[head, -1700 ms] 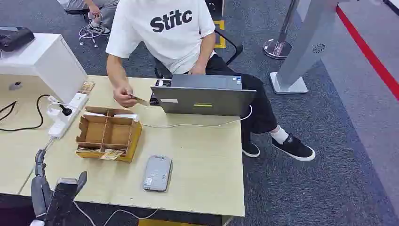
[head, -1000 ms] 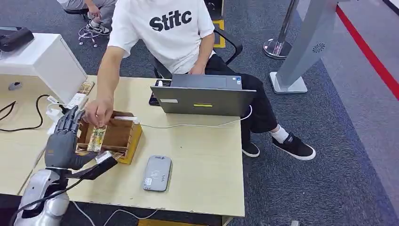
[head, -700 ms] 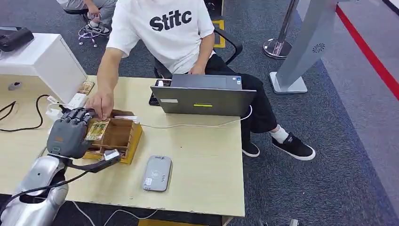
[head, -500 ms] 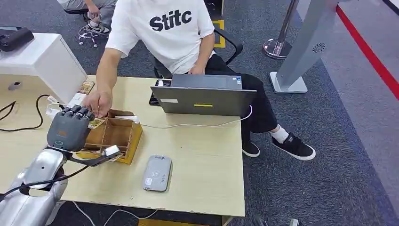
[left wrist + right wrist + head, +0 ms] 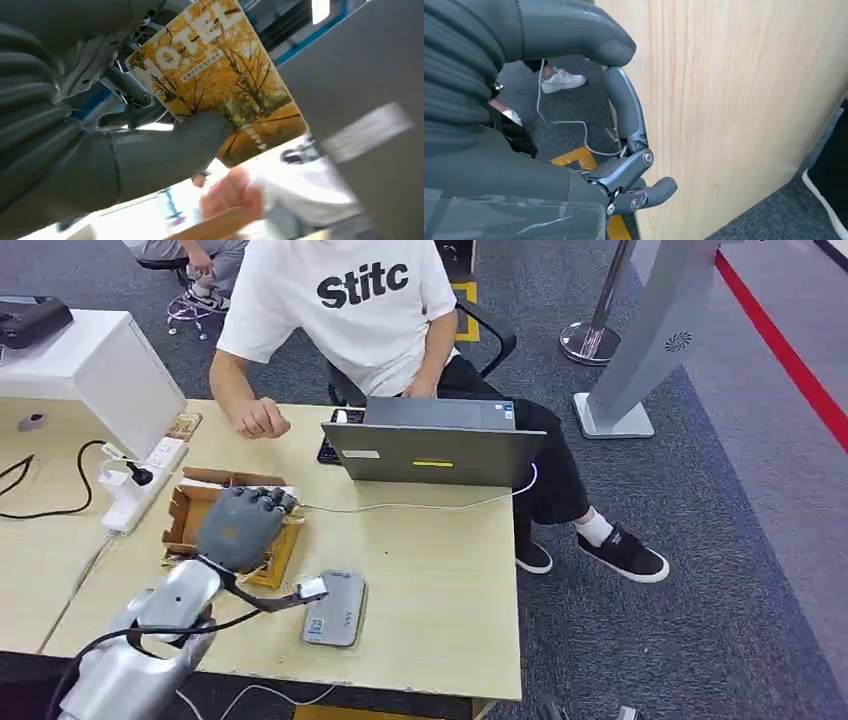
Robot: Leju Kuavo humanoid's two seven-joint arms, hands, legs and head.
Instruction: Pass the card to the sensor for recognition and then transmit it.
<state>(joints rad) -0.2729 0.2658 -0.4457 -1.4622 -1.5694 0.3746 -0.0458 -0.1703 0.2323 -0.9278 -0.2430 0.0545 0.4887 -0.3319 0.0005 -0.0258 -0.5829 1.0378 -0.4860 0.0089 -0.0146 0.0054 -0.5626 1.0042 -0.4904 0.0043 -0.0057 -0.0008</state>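
One card [image 5: 220, 85], just taken from the person, sits pinched in the left hand [image 5: 243, 525], now nearing the reader [image 5: 335, 608].

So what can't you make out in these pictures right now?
- Card: in the head view, hidden under the left hand; in the left wrist view, the thumb covers part of it.
- Box: contents hidden by that hand, head view.
- Sensor: markings too small, head view.
- Laptop: screen faces away.
- Person's hand: blurred, left wrist view.
- Right hand: partly cut off by the picture edge.
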